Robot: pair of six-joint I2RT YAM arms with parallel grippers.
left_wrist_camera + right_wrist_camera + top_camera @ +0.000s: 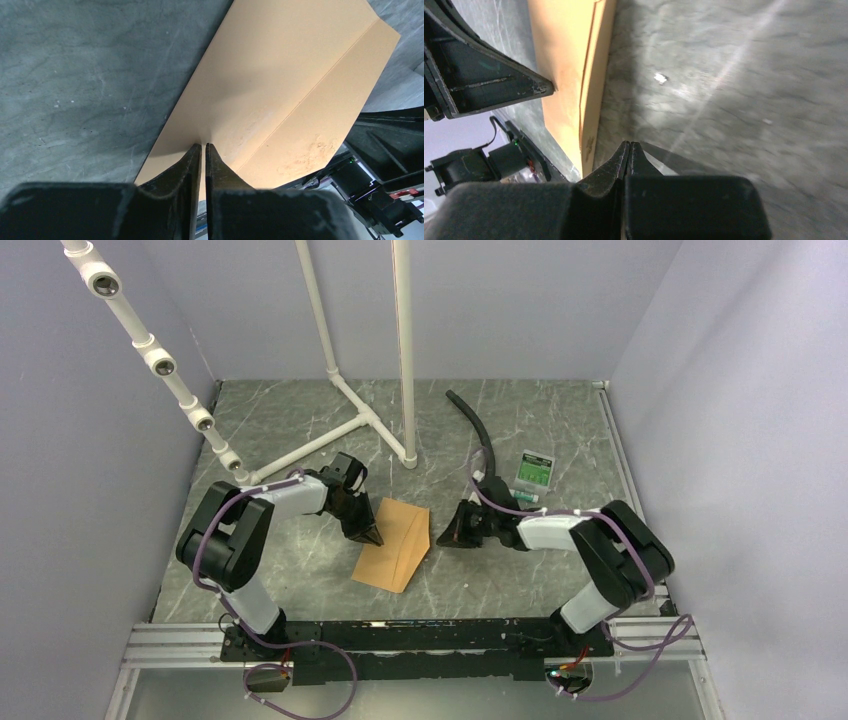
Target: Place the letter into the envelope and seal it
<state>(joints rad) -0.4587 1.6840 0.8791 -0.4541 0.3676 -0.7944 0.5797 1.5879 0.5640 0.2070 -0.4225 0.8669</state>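
Observation:
The orange-brown envelope (393,546) lies flat on the dark marbled table between the two arms. A straight crease runs along its length, with a narrower strip on the side toward the right arm (320,115). My left gripper (370,537) points down onto the envelope near its left edge. Its jaws (204,146) are shut to a thin slit, with the tips resting on the paper. My right gripper (443,536) is shut and holds nothing. It stays low over the bare table, just right of the envelope's edge (589,100), and its tips (629,144) are off the paper. The letter shows in no view.
A white pipe frame (350,420) stands at the back left. A black hose (482,440) and a small green-and-white packet (534,470) lie at the back right. Grey walls close in three sides, and a metal rail (420,635) runs along the near edge.

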